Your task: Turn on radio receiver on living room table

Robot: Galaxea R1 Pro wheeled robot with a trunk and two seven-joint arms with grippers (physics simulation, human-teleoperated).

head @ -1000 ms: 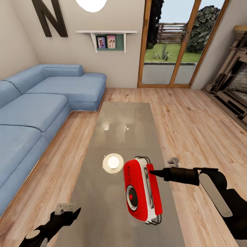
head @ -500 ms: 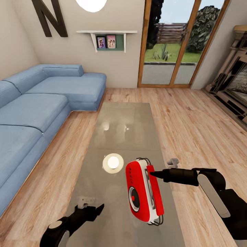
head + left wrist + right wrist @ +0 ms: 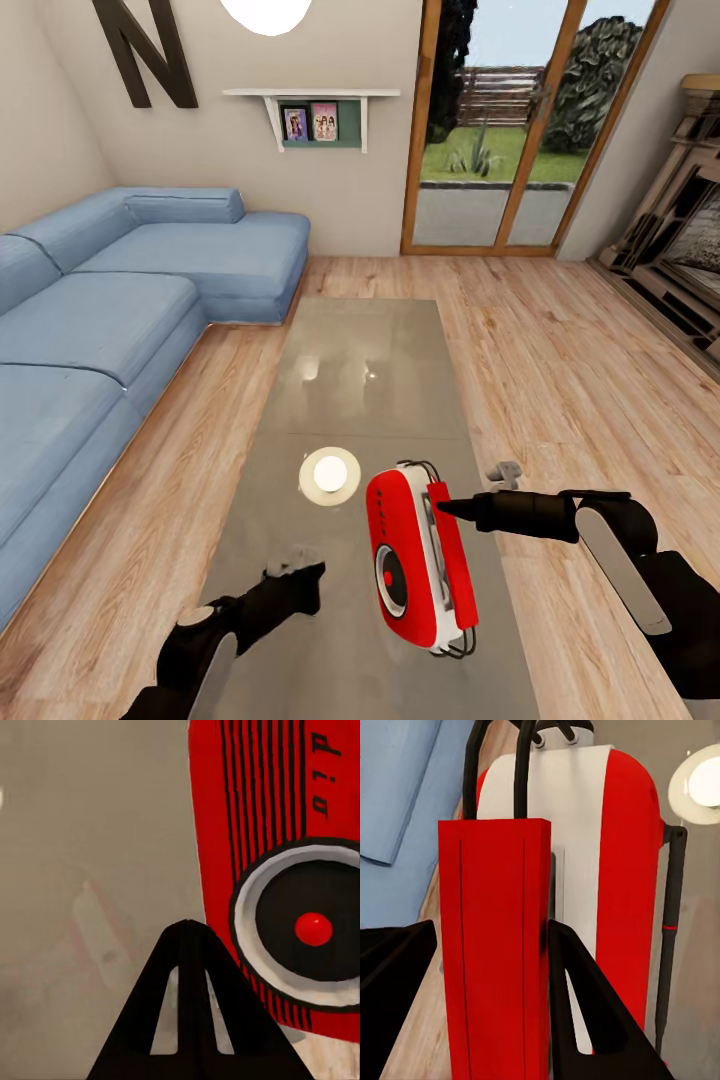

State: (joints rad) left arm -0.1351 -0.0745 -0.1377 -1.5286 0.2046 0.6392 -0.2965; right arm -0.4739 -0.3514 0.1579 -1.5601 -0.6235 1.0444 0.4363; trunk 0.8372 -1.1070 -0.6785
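The red radio receiver (image 3: 410,560) hangs tilted over the near end of the glossy grey-brown table (image 3: 360,360), its round dark dial (image 3: 390,578) facing left. My right gripper (image 3: 442,506) comes in from the right and is shut on the radio's red back flap (image 3: 495,945), one finger on each side. My left gripper (image 3: 312,575) is shut, its fingers pressed into one point, just left of the radio's face. In the left wrist view that point (image 3: 187,926) sits close beside the dial (image 3: 313,928) without touching it.
A blue sectional sofa (image 3: 100,320) runs along the left. The brick fireplace (image 3: 690,240) stands at the right, and glass doors (image 3: 510,130) at the far wall. A lamp's bright reflection (image 3: 330,475) shows on the tabletop beyond the radio. Wood floor lies either side of the table.
My left arm has swung right and forward over the table, bringing its shut gripper close to the radio's face. The radio shifted slightly at first, then held still in the right gripper.
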